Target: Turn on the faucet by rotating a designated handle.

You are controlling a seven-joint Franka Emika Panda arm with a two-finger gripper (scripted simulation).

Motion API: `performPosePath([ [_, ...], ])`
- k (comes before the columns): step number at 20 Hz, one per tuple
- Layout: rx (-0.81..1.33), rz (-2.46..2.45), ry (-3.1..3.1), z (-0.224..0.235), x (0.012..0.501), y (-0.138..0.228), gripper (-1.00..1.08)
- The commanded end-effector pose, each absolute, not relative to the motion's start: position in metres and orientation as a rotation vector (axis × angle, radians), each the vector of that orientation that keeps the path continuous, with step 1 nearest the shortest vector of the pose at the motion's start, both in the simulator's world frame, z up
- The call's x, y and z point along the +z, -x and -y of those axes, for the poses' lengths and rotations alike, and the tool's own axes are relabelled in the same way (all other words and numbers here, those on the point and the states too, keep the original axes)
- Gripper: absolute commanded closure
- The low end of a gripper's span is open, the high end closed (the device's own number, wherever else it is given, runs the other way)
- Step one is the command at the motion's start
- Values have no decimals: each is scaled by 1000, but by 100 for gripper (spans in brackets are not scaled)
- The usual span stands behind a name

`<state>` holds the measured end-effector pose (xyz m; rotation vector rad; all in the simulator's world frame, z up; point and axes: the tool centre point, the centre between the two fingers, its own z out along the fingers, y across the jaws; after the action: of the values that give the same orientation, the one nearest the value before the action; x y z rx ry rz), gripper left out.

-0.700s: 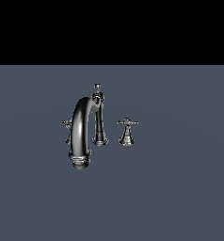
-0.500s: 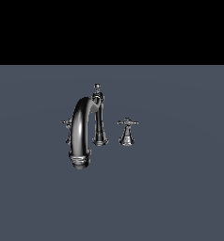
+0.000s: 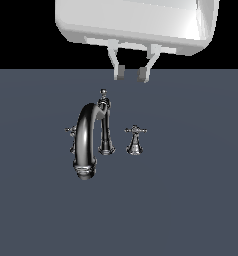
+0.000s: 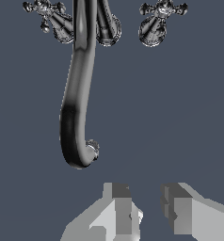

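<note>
The dark chrome faucet (image 3: pixel 88 137) stands on the grey surface with a thick arched spout, a ribbed spout end (image 3: pixel 85 171) and a slim finial-topped post (image 3: pixel 105 125). One cross handle (image 3: pixel 135 132) is on the exterior view's right, the other (image 3: pixel 71 132) on its left, partly behind the spout. My gripper (image 3: pixel 131 73) hangs open and empty above and in front of the faucet, touching nothing. In the wrist view the spout (image 4: pixel 78 94) and both handles (image 4: pixel 161 14) (image 4: pixel 47 14) lie ahead of my open gripper (image 4: pixel 146 207).
The white hand body (image 3: pixel 136 22) fills the top of the exterior view. The flat grey surface (image 3: pixel 191 200) spreads around the faucet.
The gripper and hand have come into the exterior view from above; earlier they were out of view. The faucet has not moved.
</note>
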<state>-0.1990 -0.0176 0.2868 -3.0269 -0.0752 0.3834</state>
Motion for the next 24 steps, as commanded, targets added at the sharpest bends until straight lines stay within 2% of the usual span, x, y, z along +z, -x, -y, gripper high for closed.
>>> performPosePath([
  [1,374,137,3039,22,260,180,-10],
  [2,366,6,3007,20,246,174,-18],
  [3,340,103,2992,11,238,163,-35],
  [4,267,105,2973,10,244,139,-34],
  [5,255,77,2977,18,231,131,-25],
  [9,240,-171,2981,49,195,115,-11],
  [10,278,-226,2976,50,173,122,12],
  [11,227,-177,3045,58,174,99,10],
  [12,199,-195,3051,48,171,82,29],
  [13,186,-337,3010,54,157,77,-1],
  [14,185,-355,3004,60,157,78,-1],
  [15,154,-502,2988,98,148,70,19],
  [16,142,-558,2980,115,151,75,19],
  [17,89,-460,3005,75,148,47,38],
  [18,240,-447,3002,51,105,103,70],
  [19,270,-445,3001,50,95,101,70],
  [20,151,-533,2973,47,109,52,-26],
  [21,143,-539,2970,49,112,53,-26],
  [22,166,-663,2937,66,89,63,-30],
  [23,104,-788,2959,135,87,44,-72],
  [24,66,-864,2969,154,98,50,-72],
])
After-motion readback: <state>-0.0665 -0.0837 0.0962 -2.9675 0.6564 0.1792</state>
